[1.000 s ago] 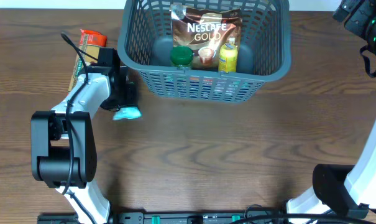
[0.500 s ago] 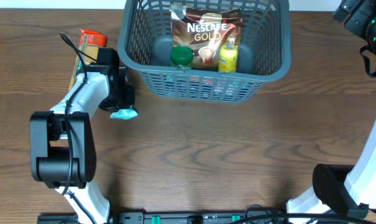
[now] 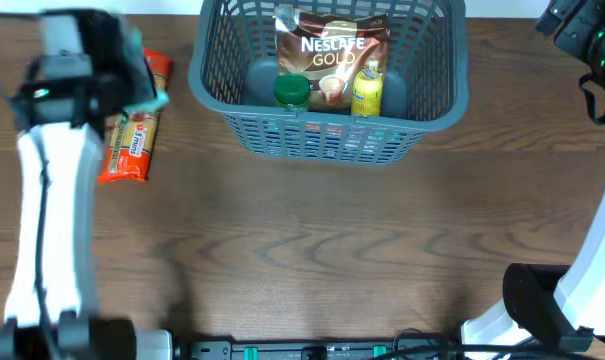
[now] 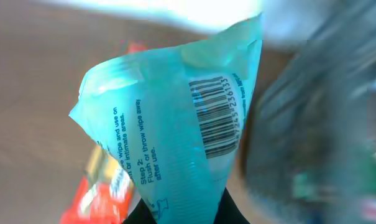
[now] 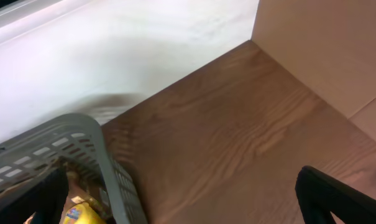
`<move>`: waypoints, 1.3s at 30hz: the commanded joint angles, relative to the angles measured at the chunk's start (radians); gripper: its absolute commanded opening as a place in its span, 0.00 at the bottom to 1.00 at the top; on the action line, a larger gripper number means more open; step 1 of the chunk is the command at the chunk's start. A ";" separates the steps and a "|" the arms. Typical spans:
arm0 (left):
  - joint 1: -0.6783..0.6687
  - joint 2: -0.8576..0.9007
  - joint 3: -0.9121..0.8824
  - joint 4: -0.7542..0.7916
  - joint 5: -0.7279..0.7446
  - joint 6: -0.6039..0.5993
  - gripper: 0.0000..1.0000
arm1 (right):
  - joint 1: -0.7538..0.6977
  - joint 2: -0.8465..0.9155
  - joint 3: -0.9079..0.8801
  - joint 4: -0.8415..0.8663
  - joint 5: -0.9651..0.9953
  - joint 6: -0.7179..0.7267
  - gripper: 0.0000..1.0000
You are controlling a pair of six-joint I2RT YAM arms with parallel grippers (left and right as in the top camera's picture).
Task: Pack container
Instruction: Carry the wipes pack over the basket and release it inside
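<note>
The dark grey lattice container (image 3: 432, 115) stands at the back middle of the table. It holds a Nescafe Gold pouch (image 3: 332, 50), a green-lidded jar (image 3: 292, 92) and a yellow bottle (image 3: 367, 90). My left gripper (image 4: 178, 214) is shut on a teal wipes packet (image 4: 175, 124) and holds it high in the air, left of the container (image 4: 312, 143). In the overhead view the raised left arm (image 3: 82, 60) is blurred. My right gripper (image 5: 181, 199) is open and empty, off the container's far right corner (image 5: 82, 140).
A long orange-red snack packet (image 3: 132, 140) lies on the table left of the container, under the raised left arm; it also shows in the left wrist view (image 4: 97, 199). The right arm (image 3: 582, 30) sits at the back right corner.
My left arm has lifted the teal packet off the table beside the container and swung up and to the left. The orange-red packet now shows more, but still partly hidden. The right arm has not moved.
</note>
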 commanded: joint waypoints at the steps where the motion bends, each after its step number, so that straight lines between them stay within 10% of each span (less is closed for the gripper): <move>1: -0.035 -0.098 0.139 0.024 0.060 -0.001 0.06 | -0.006 0.003 0.001 -0.002 0.010 0.014 0.99; 15: -0.280 -0.015 0.261 0.244 0.463 0.055 0.06 | -0.006 0.003 0.001 -0.002 0.010 0.014 0.99; 39: -0.532 0.303 0.261 0.272 0.432 0.056 0.06 | -0.006 0.003 0.001 -0.002 0.010 0.014 0.99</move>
